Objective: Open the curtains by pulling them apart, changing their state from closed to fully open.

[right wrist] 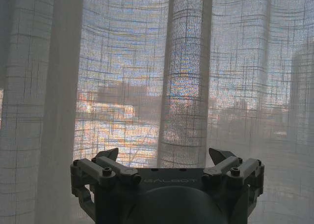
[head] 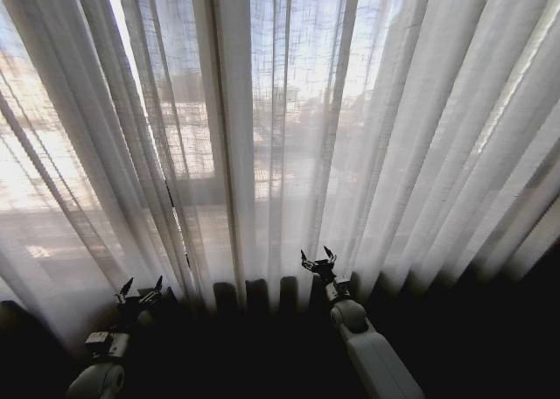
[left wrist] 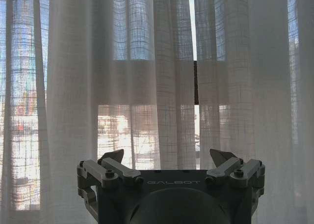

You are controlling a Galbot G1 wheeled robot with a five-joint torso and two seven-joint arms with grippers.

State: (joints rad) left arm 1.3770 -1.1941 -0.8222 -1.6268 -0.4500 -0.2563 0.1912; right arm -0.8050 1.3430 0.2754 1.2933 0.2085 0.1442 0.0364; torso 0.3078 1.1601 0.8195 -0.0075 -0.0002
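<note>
The sheer curtains (head: 289, 136) hang closed across the window, light and floppy, likely slippery. The best grab looks like the pleated edges by the centre slit. Left claw (head: 140, 287) and right claw (head: 318, 259) both gape wide, empty, low near the hem.

curtains (head: 289, 136): sheer white-cream, vertical pleat stripes, fine grid weave visible up close. Folds read pale grey-white; thin single layers between them glow brighter. Hem band goes dark grey to near black along the near edge. Left side takes a warm orange-cream tint from the light behind; centre and right cooler, bluish-white. Narrow bright slit between panels in the left wrist view, with a short black strip in it.
left gripper (head: 140, 287): dark grey/black fingers, lighter grey wrist housing below, pale lettering on the body.
right gripper (head: 317, 257): black fingertips, grey links, light grey-white arm shell behind it.
</note>
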